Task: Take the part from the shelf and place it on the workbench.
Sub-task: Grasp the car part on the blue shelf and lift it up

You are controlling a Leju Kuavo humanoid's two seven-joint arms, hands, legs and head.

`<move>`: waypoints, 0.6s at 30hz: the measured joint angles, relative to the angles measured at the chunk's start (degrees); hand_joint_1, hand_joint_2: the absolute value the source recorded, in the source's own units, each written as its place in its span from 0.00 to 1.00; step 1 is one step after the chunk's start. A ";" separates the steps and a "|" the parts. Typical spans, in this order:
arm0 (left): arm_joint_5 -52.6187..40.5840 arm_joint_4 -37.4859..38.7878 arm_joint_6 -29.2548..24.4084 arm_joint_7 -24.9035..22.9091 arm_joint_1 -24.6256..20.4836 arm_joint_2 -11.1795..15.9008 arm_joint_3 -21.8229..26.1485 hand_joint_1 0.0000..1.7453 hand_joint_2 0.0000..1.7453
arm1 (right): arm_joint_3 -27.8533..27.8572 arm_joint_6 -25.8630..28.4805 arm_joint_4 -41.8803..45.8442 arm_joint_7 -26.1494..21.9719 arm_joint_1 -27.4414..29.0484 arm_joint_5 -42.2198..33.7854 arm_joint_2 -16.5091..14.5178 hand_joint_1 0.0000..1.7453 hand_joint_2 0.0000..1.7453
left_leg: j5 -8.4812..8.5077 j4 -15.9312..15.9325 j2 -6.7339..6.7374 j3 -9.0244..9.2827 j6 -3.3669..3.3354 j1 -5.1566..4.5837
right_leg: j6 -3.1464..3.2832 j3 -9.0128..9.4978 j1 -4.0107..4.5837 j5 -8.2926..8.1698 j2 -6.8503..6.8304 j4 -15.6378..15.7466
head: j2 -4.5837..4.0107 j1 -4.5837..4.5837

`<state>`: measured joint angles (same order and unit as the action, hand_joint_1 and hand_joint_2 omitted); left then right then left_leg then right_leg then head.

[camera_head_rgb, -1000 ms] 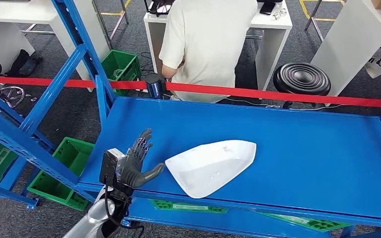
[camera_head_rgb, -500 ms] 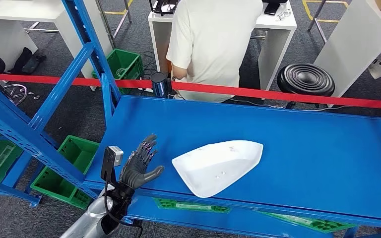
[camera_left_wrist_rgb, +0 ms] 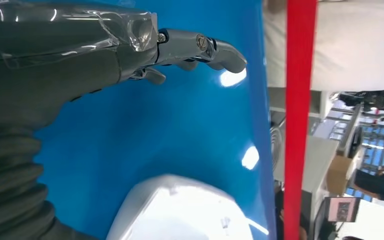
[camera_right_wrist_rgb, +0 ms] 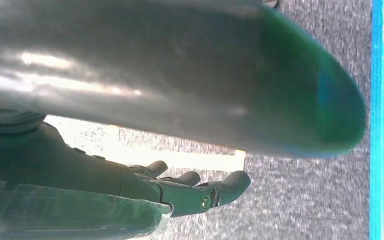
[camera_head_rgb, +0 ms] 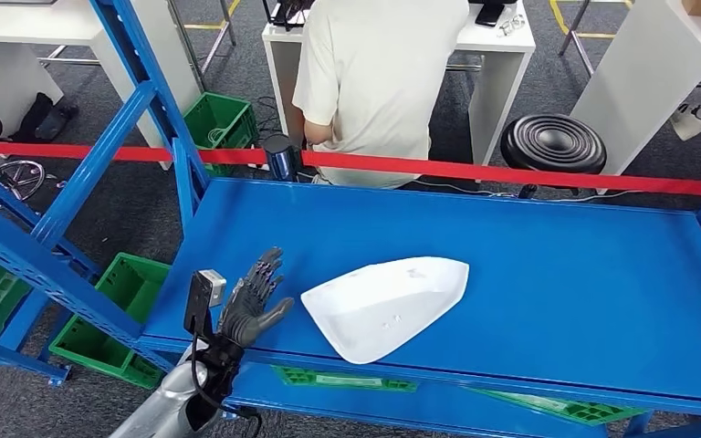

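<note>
A white, boat-shaped plastic part (camera_head_rgb: 385, 306) lies flat on the blue shelf (camera_head_rgb: 511, 265), near its front edge. My left hand (camera_head_rgb: 251, 306) hovers over the shelf's front left corner, just left of the part, fingers spread and holding nothing. A small gap separates its thumb from the part's rim. In the left wrist view the left hand (camera_left_wrist_rgb: 80, 55) reaches over the blue surface, with the white part (camera_left_wrist_rgb: 180, 210) close beside it. My right hand (camera_right_wrist_rgb: 180, 192) hangs low over grey carpet, fingers loosely extended and empty.
A red bar (camera_head_rgb: 511, 173) runs across behind the shelf. Beyond it a person in a pale shirt (camera_head_rgb: 379, 82) sits at a white desk, beside a black stool (camera_head_rgb: 552, 141). Blue diagonal shelf struts (camera_head_rgb: 100, 164) rise at left. Green crates (camera_head_rgb: 114, 315) sit on the floor.
The camera swayed slightly, shifting the whole scene. My left hand stays beside the part's left end, with its thumb a little less spread. The part has not moved.
</note>
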<state>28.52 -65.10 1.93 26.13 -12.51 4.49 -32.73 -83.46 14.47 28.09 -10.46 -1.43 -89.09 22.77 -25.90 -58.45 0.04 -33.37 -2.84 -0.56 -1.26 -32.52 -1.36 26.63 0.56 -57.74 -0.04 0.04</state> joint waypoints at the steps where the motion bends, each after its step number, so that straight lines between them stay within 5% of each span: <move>1: -0.41 -0.54 -0.42 0.13 0.09 0.01 -0.05 0.00 0.00 | -0.05 -0.02 0.02 -0.01 0.03 0.00 -0.04 0.00 0.00 | -0.11 0.59 0.09 0.20 -0.19 -0.21 | -0.12 -0.08 0.01 -0.06 -0.03 0.08 | 0.00 -0.01; 5: -1.38 -3.38 -1.31 0.42 0.76 0.00 -0.37 0.00 0.00 | -0.24 -0.02 0.02 -0.04 0.08 0.15 -0.04 0.00 0.00 | 1.08 2.59 0.33 0.82 -0.71 0.03 | -0.40 -1.49 0.13 1.17 -0.28 -2.24 | 0.00 -0.03; 8: -1.68 -4.95 -1.60 0.52 1.34 -0.06 -0.68 0.00 0.00 | -0.50 -0.13 0.02 0.12 0.15 0.03 0.07 0.00 0.00 | 1.49 3.12 0.53 0.91 -1.03 0.00 | 0.11 -6.59 0.10 5.65 -0.33 -12.83 | 0.00 0.12; 10: -1.87 -5.54 -1.73 0.53 1.94 -0.03 -0.86 0.00 0.00 | -0.55 -0.63 0.02 0.62 0.42 -0.48 0.10 0.00 0.00 | 1.45 3.03 0.79 0.88 -0.98 -0.06 | -0.55 -8.27 -0.07 6.32 -0.39 -16.20 | 0.00 0.13; 13: -2.05 -6.44 -1.95 0.54 2.50 -0.02 -1.03 0.00 0.00 | -0.27 -1.67 0.02 1.38 0.63 -0.84 0.10 0.00 0.00 | 0.89 2.16 1.48 0.79 -0.30 -0.04 | -2.39 -3.60 -0.48 2.19 -1.87 -6.44 | 0.00 0.15; 14: -2.06 -6.72 -1.98 0.54 2.60 0.01 -1.05 0.00 0.00 | -0.13 -1.82 0.02 1.48 0.59 -0.86 0.11 0.00 0.00 | 0.49 1.63 1.83 0.71 0.08 -0.13 | -2.42 -1.96 -0.54 1.04 -2.36 -3.08 | 0.00 0.11; 18: -2.16 -7.43 -2.03 0.62 2.96 0.21 -1.26 0.00 0.00 | 0.03 -1.75 -0.01 1.69 0.53 -0.18 -0.08 0.00 0.00 | -0.27 0.75 2.78 0.50 0.93 -0.17 | -0.73 -0.48 -0.31 0.08 -1.81 -0.36 | 0.00 -0.01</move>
<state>26.36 -72.53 -0.09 26.75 -9.55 4.70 -33.99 -83.43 12.72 28.09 -8.76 -0.90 -89.27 22.68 -26.17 -57.70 2.83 -32.86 -1.90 -0.72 -1.99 -33.00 -1.67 26.71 -1.25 -58.10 -0.04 0.04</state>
